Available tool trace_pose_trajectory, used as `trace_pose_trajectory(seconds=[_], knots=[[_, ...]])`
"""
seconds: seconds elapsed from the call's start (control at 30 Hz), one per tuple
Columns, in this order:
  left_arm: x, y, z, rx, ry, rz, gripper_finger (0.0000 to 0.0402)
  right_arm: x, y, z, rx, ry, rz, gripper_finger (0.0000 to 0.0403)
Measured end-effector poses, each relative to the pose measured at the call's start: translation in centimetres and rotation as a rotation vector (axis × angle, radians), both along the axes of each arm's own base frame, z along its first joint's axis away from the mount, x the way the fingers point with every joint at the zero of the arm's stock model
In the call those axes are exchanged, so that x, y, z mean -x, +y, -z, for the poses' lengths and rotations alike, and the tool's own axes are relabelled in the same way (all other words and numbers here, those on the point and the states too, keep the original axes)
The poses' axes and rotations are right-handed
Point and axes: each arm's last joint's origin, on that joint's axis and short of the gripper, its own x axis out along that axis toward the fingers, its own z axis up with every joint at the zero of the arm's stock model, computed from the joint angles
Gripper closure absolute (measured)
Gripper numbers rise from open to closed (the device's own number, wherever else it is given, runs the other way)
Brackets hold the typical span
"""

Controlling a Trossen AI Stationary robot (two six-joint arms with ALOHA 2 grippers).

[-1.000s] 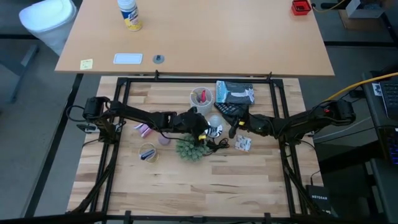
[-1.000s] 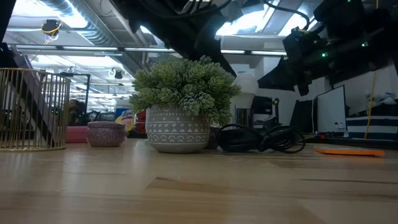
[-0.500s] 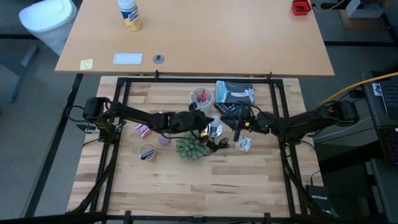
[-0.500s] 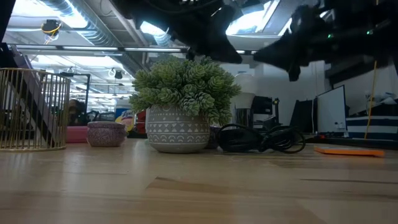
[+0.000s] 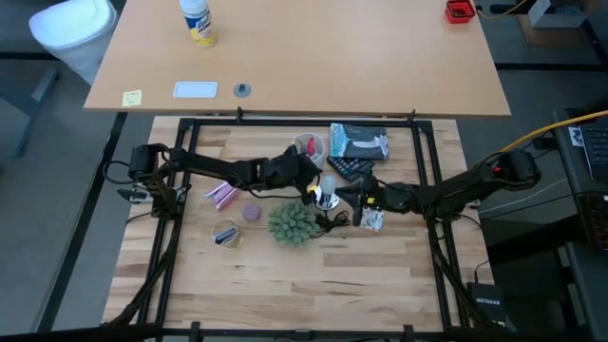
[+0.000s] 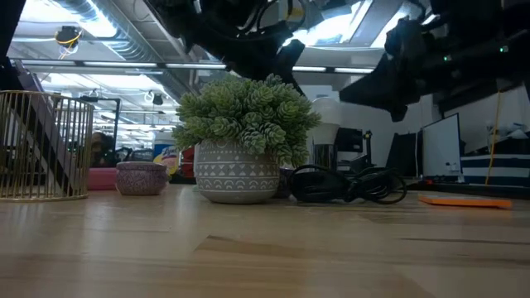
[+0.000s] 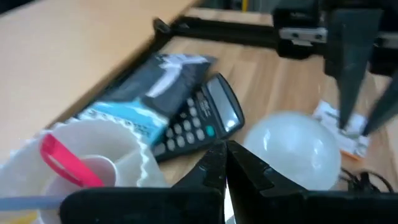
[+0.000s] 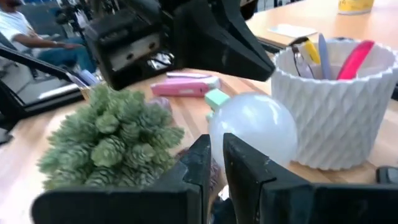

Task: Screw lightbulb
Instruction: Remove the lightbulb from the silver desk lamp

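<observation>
The wooden table [image 5: 285, 275] carries a green plant [image 5: 291, 223] in a patterned pot, a white ribbed cup [image 8: 329, 106] of pens and a calculator [image 7: 199, 121]; no lettering is legible. The lightbulb [image 5: 328, 183] stands upright between cup and plant. Left gripper [image 7: 225, 163] and right gripper [image 8: 216, 163] flank it, each with fingers pressed nearly together, holding nothing.

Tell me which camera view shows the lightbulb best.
The right wrist view: the lightbulb fills the middle, round and mostly unobstructed, beside the white cup. The left wrist view shows it partly behind the left gripper. The high view shows it tiny; in the low view the potted plant partly hides it.
</observation>
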Motion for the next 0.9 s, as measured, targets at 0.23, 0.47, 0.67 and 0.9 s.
trace_pose_trajectory(seconds=[0.23,0.47,0.67,0.9], knots=[[0.0,-0.4,0.2,0.034,0.013,0.068,0.04,-0.2,-0.2,0.7,0.014,0.035,0.055,0.0353],[0.0,-1.8,0.4,0.048,0.043,0.113,0.04,-0.1,-0.4,0.8,0.034,0.044,0.143,0.0353],[-0.1,-3.6,0.6,0.056,0.053,0.172,0.04,0.0,-0.7,0.8,0.051,0.039,0.223,0.0353],[-0.3,-5.3,0.2,0.049,0.005,0.212,0.04,0.1,-0.8,0.7,0.07,0.037,0.266,0.0353]])
